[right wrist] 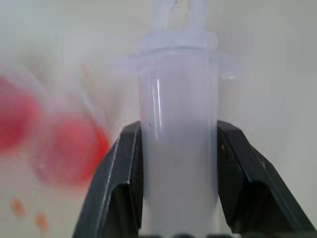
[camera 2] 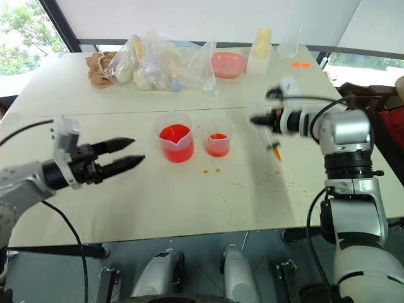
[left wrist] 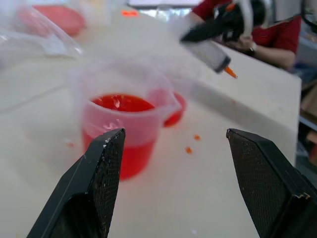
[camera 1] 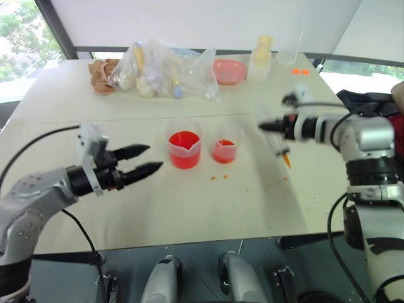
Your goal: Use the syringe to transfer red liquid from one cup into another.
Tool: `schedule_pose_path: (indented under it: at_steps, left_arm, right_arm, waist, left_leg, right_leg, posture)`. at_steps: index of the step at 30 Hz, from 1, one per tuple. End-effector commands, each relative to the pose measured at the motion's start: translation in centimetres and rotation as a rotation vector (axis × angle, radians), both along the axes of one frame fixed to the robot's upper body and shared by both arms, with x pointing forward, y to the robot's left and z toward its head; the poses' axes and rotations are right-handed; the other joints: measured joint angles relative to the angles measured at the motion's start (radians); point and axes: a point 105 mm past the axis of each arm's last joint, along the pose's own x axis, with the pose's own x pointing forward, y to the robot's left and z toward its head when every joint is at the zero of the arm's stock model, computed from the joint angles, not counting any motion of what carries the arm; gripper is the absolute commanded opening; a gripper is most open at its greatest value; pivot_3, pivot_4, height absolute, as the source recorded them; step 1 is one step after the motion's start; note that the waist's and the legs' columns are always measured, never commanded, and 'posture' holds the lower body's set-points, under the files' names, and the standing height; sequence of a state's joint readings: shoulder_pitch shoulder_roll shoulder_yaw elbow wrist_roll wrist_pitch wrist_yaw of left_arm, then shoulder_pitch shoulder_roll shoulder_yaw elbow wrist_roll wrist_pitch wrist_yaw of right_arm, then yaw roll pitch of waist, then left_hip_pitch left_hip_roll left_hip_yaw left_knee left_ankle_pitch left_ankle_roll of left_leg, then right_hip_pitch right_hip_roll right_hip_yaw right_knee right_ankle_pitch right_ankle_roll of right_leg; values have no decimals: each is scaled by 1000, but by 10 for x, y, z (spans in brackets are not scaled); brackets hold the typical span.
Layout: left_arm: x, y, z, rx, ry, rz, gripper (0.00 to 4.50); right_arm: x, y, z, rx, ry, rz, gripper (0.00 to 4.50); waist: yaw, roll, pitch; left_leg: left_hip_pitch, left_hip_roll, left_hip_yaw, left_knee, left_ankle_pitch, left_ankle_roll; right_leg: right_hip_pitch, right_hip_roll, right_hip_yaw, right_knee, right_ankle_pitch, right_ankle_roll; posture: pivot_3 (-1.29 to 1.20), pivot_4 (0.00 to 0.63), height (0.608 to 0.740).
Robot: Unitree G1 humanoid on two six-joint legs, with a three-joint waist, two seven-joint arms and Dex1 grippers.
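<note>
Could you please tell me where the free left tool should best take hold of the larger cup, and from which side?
Grip the larger cup around its wall, just below the rim. Come level from the robot's left, where the open left tool already faces it. The cup stands upright and partly full of red liquid, and the smaller cup crowds its other side.

Quick count: two cups of red liquid, a bigger one [camera 1: 184, 149] and a smaller one [camera 1: 225, 147], one syringe [camera 1: 280, 147], one pink dish [camera 1: 228, 71], one pale bottle [camera 1: 261, 57], one plastic bag [camera 1: 161, 69], all but the syringe on one table [camera 1: 189, 208].
</note>
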State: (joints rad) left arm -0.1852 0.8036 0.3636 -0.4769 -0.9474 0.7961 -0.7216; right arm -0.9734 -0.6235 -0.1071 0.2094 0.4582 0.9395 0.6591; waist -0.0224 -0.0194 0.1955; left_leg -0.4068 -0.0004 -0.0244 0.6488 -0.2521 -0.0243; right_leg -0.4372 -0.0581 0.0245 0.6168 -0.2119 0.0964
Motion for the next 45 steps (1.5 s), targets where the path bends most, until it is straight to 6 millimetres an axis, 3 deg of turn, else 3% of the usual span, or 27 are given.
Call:
schedule_pose_path:
  at_steps: [1, 3, 5, 8, 12, 16, 22, 30, 39, 45]
  left_arm:
    - [3, 7, 19, 9, -70, 7, 3421]
    - [10, 13, 30, -5, -101, 27, 3421]
    - [15, 18, 35, -5, -120, 44, 3421]
    - [25, 25, 38, 0, -152, 80, 3421]
    - [31, 27, 43, -4, -189, 95, 3421]
    - [40, 29, 61, -4, -279, 129, 3421]
    - [49, 13, 95, -20, -414, 90, 3421]
    - [61, 1, 120, 2, -517, 56, 3421]
    - [96, 4, 115, 99, -573, 146, 3421]
    - [106, -12, 108, 144, -584, 117, 3421]
  right_arm:
    - [-43, 50, 76, 59, -401, 236, 1365]
    - [-52, 80, 87, 162, -500, 270, 1365]
    - [-56, 98, 90, 239, -557, 277, 1365]
    - [-55, 130, 72, 332, -576, 283, 1365]
    - [-47, 154, 50, 392, -566, 269, 1365]
    - [-42, 178, 28, 370, -562, 308, 1365]
    - [-37, 193, -3, 323, -547, 318, 1365]
    - [-37, 198, -13, 331, -544, 307, 1365]
    - [-43, 206, -19, 335, -537, 320, 1365]
    - [-52, 214, -27, 327, -531, 351, 1365]
  waist:
    - [2, -1, 0]
    - [1, -2, -1]
    - [1, -2, -1]
    - [6, -2, -1]
    - [6, -2, -1]
    - [4, -2, -1]
    - [2, -2, -1]
    - [-9, -2, -1]
    - [-21, -2, -1]
    - [-21, -2, -1]
  left_leg:
    - [0, 0, -1, -1, 0, 0]
    - [0, 1, -3, -1, 0, 0]
    - [1, 2, -3, -1, 0, 0]
    - [0, 1, -3, 0, 0, 0]
    - [0, 0, -3, 0, 1, -1]
    - [-1, -1, -3, 0, 1, -2]
    - [0, -1, -3, 0, 1, -2]
    - [0, -2, -3, 0, 1, -3]
    - [0, -2, -4, 0, 2, -3]
    - [0, -2, -4, 0, 2, -3]
  right_leg:
    - [0, 1, -1, 1, 0, 0]
    - [0, 1, -2, 2, 0, 0]
    - [0, 2, -2, 3, 0, 0]
    - [0, 2, -2, 4, 0, 0]
    - [-1, 0, -2, 4, 0, 0]
    - [-1, -1, -2, 5, 0, 0]
    - [-2, -1, -2, 7, 0, 0]
    - [-4, -1, -2, 12, 0, 0]
    - [-4, 0, -2, 13, 0, 0]
    - [-5, -1, -2, 13, 0, 0]
  posture:
    - [0, 150, 740]
    - [0, 150, 740]
    - [0, 150, 740]
    - [0, 150, 740]
    - [0, 150, 740]
    - [0, 150, 740]
    - [0, 150, 740]
    - [0, 150, 740]
    - [0, 150, 740]
    - [0, 150, 740]
